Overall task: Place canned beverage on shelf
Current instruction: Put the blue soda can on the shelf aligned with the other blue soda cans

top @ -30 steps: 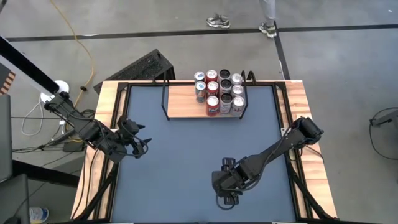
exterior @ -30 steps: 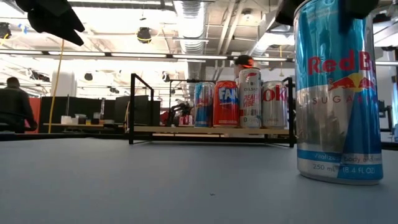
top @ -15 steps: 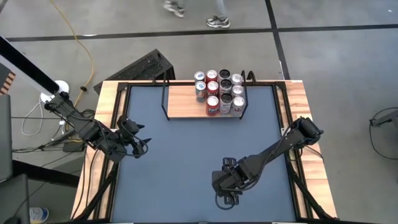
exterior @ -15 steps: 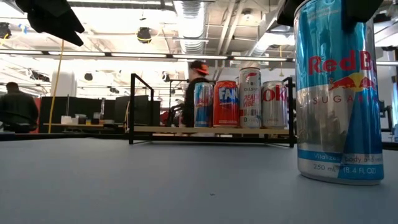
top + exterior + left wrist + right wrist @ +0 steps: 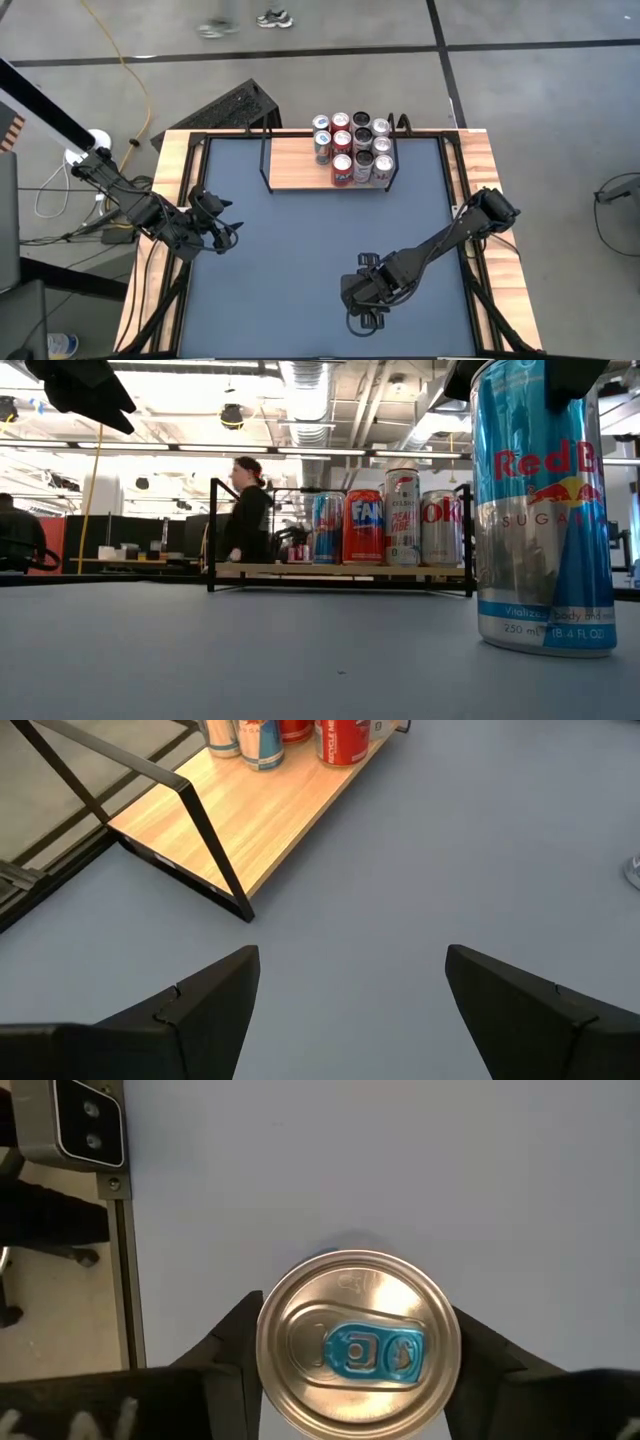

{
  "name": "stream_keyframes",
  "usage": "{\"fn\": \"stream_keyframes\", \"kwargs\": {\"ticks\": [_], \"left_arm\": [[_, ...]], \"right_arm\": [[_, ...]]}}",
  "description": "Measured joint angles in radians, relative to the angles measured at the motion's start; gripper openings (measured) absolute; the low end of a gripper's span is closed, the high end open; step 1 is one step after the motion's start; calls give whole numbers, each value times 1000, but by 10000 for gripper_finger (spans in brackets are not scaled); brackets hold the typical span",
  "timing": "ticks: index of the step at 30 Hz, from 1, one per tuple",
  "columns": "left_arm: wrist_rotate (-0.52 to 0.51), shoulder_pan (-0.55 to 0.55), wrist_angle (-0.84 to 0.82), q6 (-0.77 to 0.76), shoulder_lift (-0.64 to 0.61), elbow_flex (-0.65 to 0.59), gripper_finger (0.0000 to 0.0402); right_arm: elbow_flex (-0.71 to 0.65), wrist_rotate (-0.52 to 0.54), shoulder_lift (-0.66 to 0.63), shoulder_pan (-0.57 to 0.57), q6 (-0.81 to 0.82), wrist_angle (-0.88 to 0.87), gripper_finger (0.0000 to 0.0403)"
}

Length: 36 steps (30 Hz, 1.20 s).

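Observation:
A blue and silver canned beverage (image 5: 545, 510) stands upright on the dark table near its front edge, its round top (image 5: 358, 1345) filling the right wrist view. My right gripper (image 5: 357, 1355) reaches down over it, one finger on either side of the top, and hides the can in the high view (image 5: 366, 312). The shelf (image 5: 300, 170), a light-wood board in a black wire frame, stands at the table's far edge with several cans (image 5: 352, 145) on its right part. My left gripper (image 5: 230, 236) hovers open at the table's left, holding nothing. My right gripper pinches the can's upper rim (image 5: 262, 1342) between its two fingers, which come from above and point steeply down. The fingers (image 5: 228, 1355) lie against opposite sides of the top. The can stays upright with its base (image 5: 545, 645) on the table.
The shelf's left part (image 5: 270, 815) is bare wood. Black wire ends (image 5: 205, 830) rise at its sides. A camera post (image 5: 90, 1125) stands at the table's near edge beside the can. A person (image 5: 245, 510) walks in the room behind the table.
My right gripper's fingers have drawn in against the top of the can, which has stayed standing in the same spot. A person has walked across the room behind the shelf.

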Motion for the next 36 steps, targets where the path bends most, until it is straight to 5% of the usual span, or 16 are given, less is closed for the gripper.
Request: {"fn": "stream_keyframes", "kwargs": {"ticks": [17, 36], "left_arm": [[0, 0, 0, 1, 0, 0, 311], [-5, 0, 0, -12, 0, 0, 311]], "right_arm": [[152, -8, -3, -88, -120, -201, 196], [409, 4, -4, -503, -534, -248, 196]]}}
